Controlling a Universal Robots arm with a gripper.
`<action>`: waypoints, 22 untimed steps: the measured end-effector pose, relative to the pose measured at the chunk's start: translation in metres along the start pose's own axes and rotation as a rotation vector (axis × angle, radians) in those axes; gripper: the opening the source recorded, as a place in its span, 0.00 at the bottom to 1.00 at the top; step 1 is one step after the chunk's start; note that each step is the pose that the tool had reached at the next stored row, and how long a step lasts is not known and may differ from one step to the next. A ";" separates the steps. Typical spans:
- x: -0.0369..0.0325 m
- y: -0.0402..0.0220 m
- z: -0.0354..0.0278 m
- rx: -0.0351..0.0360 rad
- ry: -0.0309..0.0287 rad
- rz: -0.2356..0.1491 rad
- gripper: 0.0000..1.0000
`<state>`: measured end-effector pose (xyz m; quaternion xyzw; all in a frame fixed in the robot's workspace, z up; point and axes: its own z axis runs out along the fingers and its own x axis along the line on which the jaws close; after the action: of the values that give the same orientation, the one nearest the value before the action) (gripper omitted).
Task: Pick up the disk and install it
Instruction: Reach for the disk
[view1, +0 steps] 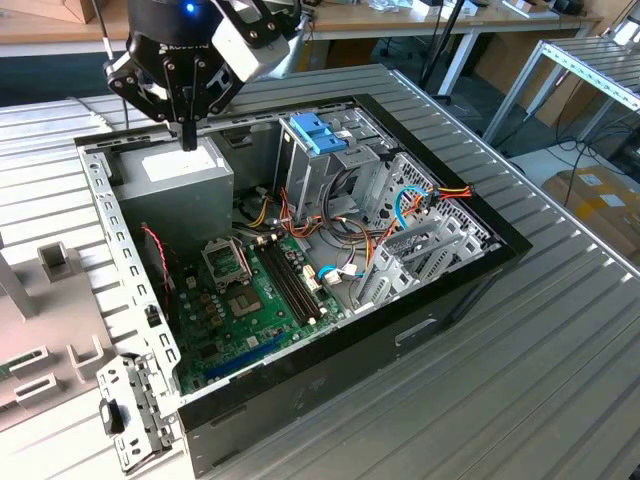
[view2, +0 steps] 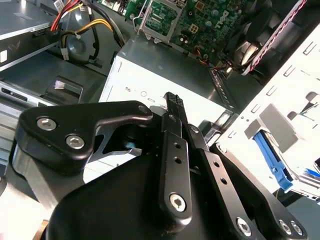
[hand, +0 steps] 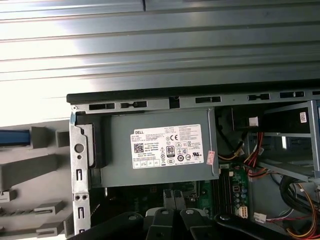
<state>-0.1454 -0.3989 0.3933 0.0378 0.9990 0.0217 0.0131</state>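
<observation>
Grey ribbed table bears the computer case under the gripper.

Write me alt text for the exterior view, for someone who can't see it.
A black robot claw hangs, fingers shut, over the grey metal power-supply box in an open black desktop computer case lying on a ribbed metal table; a green motherboard shows inside.

Robotics laboratory or workshop. An open desktop computer case, motherboard exposed, lies on a ribbed metal table at centre frame. Wooden workbenches line the top edge. A metal-framed rack and cardboard boxes occupy the right edge.
</observation>
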 end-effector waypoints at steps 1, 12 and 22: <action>0.0009 -0.0001 0.0000 0.0000 -0.0001 0.000 0.11; 0.0108 -0.0008 -0.0003 0.0000 0.0000 0.000 0.11; 0.0203 -0.0015 -0.0005 -0.0001 -0.0002 0.000 0.11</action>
<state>-0.1658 -0.3989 0.3933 0.0379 0.9990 0.0217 0.0131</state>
